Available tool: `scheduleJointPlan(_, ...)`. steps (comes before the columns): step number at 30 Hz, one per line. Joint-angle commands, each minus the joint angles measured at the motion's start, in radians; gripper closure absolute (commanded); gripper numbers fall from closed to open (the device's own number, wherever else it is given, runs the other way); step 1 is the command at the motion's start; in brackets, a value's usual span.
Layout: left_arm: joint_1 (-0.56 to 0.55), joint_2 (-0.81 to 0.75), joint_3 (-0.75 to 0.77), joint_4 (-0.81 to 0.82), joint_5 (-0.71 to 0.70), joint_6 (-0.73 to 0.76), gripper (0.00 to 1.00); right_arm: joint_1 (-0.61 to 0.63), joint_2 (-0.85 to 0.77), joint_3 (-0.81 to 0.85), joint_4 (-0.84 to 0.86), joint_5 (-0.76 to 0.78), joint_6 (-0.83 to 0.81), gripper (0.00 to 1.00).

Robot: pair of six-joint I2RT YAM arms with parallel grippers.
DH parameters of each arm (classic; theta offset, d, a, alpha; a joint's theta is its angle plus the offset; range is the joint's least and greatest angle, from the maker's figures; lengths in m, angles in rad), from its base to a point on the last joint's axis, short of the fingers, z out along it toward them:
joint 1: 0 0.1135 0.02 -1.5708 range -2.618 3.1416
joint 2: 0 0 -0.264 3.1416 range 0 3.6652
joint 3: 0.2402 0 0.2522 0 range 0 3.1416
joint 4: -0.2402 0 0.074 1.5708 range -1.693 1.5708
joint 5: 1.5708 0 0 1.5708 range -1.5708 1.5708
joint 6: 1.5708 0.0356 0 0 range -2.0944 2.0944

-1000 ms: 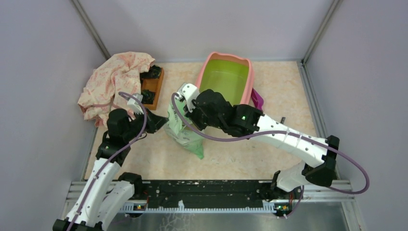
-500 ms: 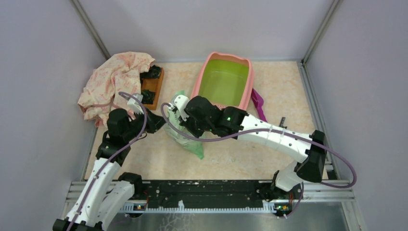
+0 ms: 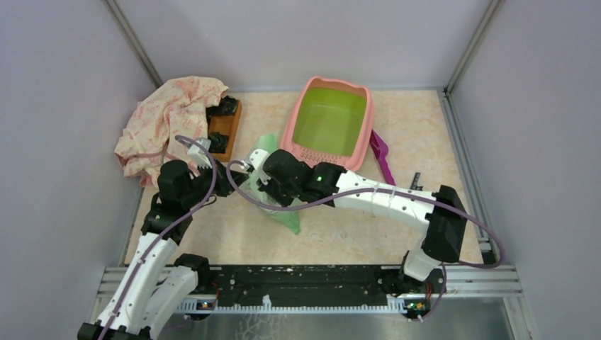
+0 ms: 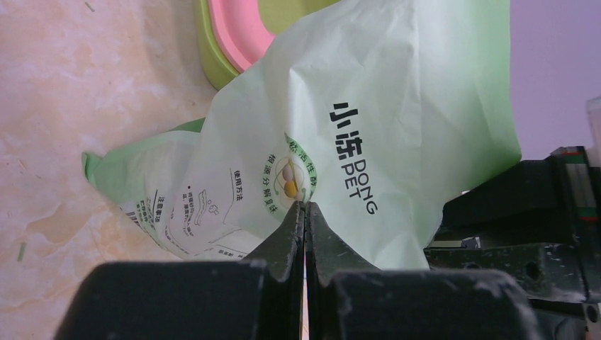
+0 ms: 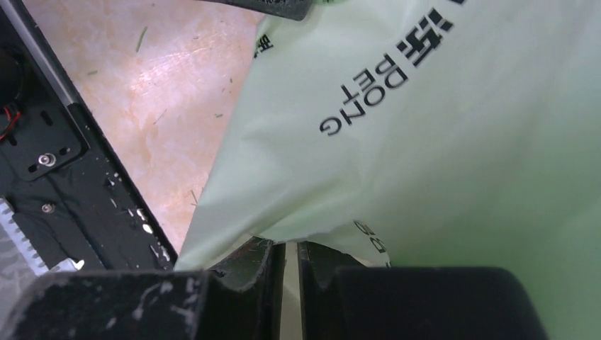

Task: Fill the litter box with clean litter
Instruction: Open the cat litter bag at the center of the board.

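Observation:
The litter box (image 3: 295, 117), pink-rimmed with a lime-green inside, stands at the back centre and holds nothing that I can see; its rim (image 4: 244, 28) also shows in the left wrist view. No clean litter shows in any view. A light green printed bag (image 3: 275, 207) stands just left of and in front of the box. My left gripper (image 4: 305, 205) is shut on a fold of the bag (image 4: 383, 99) from the left. My right gripper (image 5: 285, 244) is opening at the bag's film (image 5: 425, 142) on the right, with a narrow slit between its fingers.
A magenta scoop (image 3: 380, 152) lies along the box's right side. A pink patterned cloth (image 3: 170, 117) is heaped at the back left beside a wooden block (image 3: 225, 126) carrying black parts. A small dark object (image 3: 417, 177) lies right of the right arm.
My right arm swung left and down, away from the box's front corner toward the left gripper, uncovering the slotted ledge. The bag's top shifted with it. The left arm stayed put.

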Motion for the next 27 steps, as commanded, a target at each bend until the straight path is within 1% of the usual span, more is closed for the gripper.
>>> scheduleJointPlan(1,-0.004,-0.032,0.039,0.011,0.006,0.007,0.98,-0.020,0.045,0.061,0.043,0.020,-0.004,0.86)
scheduleJointPlan(3,-0.004,-0.035,0.037,0.008,0.002,0.009,0.98,-0.025,0.060,0.067,0.045,0.015,-0.004,0.85)
scheduleJointPlan(6,-0.004,-0.041,0.033,0.006,-0.004,0.010,0.98,-0.027,0.072,0.042,0.065,0.035,0.013,0.80)
scheduleJointPlan(12,-0.004,-0.043,0.020,0.011,-0.005,0.014,0.98,-0.043,0.032,-0.056,0.162,0.174,0.086,0.68)
scheduleJointPlan(20,-0.004,-0.049,0.026,0.003,-0.010,0.016,0.98,-0.101,0.062,-0.046,0.171,0.185,0.093,0.66)
scheduleJointPlan(22,-0.004,-0.053,0.026,-0.001,-0.012,0.017,0.98,-0.123,0.052,-0.061,0.193,0.155,0.093,0.66)
scheduleJointPlan(24,-0.004,-0.055,0.023,-0.003,-0.014,0.018,0.98,-0.142,0.034,-0.085,0.233,0.083,0.090,0.66)
scheduleJointPlan(27,-0.004,-0.054,0.023,-0.003,-0.019,0.020,0.98,-0.162,0.003,-0.132,0.311,-0.078,0.072,0.65)
